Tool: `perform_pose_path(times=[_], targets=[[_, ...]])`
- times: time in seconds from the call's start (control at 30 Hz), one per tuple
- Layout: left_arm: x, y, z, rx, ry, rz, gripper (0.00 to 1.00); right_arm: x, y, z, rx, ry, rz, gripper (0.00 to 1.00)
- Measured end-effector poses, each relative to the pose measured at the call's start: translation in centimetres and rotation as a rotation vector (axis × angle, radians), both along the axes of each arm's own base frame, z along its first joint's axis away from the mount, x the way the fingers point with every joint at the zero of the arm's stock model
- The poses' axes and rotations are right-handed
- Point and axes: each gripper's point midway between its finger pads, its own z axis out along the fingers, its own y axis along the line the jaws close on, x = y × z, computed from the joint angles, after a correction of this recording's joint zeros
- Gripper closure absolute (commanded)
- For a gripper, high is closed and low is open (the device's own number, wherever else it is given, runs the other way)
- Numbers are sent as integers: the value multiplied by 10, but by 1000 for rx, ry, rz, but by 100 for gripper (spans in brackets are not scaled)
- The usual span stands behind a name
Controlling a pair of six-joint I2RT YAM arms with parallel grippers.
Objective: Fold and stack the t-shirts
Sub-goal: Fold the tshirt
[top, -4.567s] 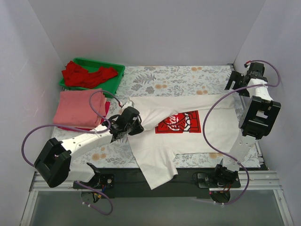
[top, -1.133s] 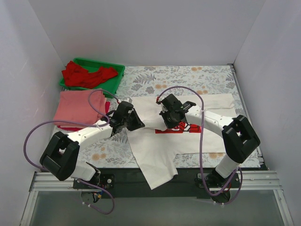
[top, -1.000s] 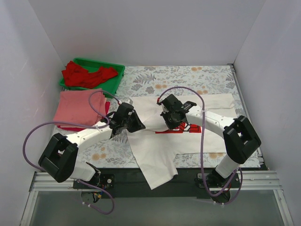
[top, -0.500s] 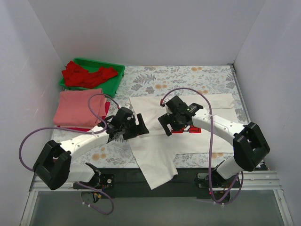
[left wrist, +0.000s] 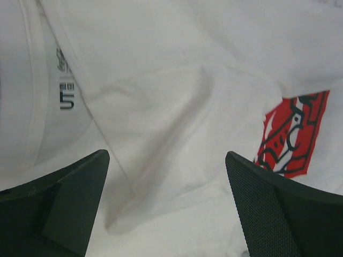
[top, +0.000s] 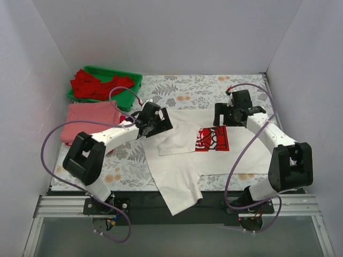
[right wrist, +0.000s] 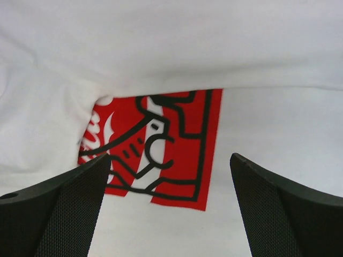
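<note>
lying creased | soft cream t-shirt | red rectangular chest print

Open tabletop lies behind the white tee; the green tray and pink stack crowd the left side.

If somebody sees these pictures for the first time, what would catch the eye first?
First the cream-white t-shirt, spread across the middle of the table with its red-and-black print showing. Both open grippers hang over it, the left gripper near the collar and the right gripper above the print. At the back left, red shirts lie in a green tray, a folded salmon-pink shirt just in front.
</note>
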Motion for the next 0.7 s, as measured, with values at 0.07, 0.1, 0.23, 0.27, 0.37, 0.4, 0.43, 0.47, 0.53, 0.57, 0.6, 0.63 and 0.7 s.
perform_pose_path(times=[0.07,0.1,0.23,0.27,0.37,0.4,0.43,0.47,0.53,0.57,0.6,0.63,0.7], targets=[[23,2,-17,18,14,21,10,16,-21,-3,27,-5,-61,2],[32,5,-26,30,27,30,10,25,-29,-6,37,-1,-82,2],[65,9,-47,45,62,32,10,54,-54,-27,56,36,-141,2],[78,8,-44,41,42,33,10,58,-60,-34,56,51,-152,2],[99,9,-52,50,36,37,9,70,-71,-51,59,81,-165,2],[104,10,-49,44,33,40,9,74,-73,-56,56,88,-164,2],[110,11,-48,43,26,44,9,78,-75,-61,52,94,-160,2],[114,13,-50,46,29,46,9,82,-75,-65,51,97,-154,2],[126,16,-50,47,23,51,9,90,-74,-74,47,108,-145,2],[131,18,-52,48,25,58,9,95,-74,-77,44,109,-142,2],[138,20,-50,48,19,59,9,99,-74,-76,44,104,-137,2],[147,22,-51,49,14,64,9,103,-73,-74,47,92,-132,2],[164,25,-51,49,4,71,9,109,-71,-74,54,79,-124,2]])
